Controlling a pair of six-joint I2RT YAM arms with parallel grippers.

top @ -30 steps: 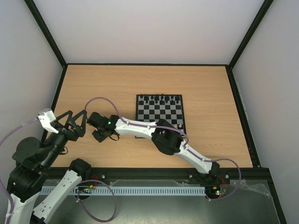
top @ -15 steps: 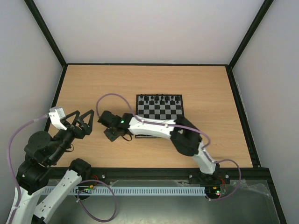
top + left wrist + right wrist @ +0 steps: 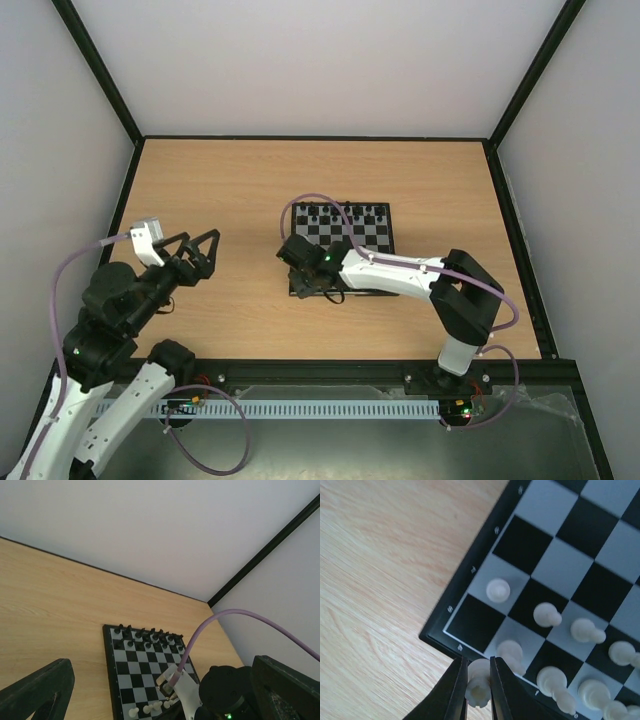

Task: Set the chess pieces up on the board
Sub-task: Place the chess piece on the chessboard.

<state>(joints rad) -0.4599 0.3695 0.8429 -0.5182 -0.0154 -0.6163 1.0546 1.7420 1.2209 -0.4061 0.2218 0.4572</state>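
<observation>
— What has changed on our left side?

— Our left gripper (image 3: 195,246) sits further right and further out over the table (image 3: 220,180) than a second ago. Its fingers are spread wide, holding and touching nothing.

— And on our right?

— A second ago our right gripper (image 3: 477,662) hung over bare wood, well left of the board (image 3: 470,580). Now we see it at the board's near left corner. Its fingers are drawn in to a narrow slot and pinch one white piece (image 3: 479,692) upright between them.

— Where does that piece sit?

— Between the fingertips, over the black rim just along from the corner. We cannot tell whether its foot touches anything.

— What do we have around the hand?

— Just past the fingertips and off to their right, other white chessmen (image 3: 546,615) stand on the board's two nearest rows. One of them (image 3: 511,652) is just beside a finger. Well beyond the hand, black chessmen (image 3: 345,212) line the far rows. A purple cable (image 3: 235,611) arcs above our right wrist, between the left wrist camera and the board.
</observation>
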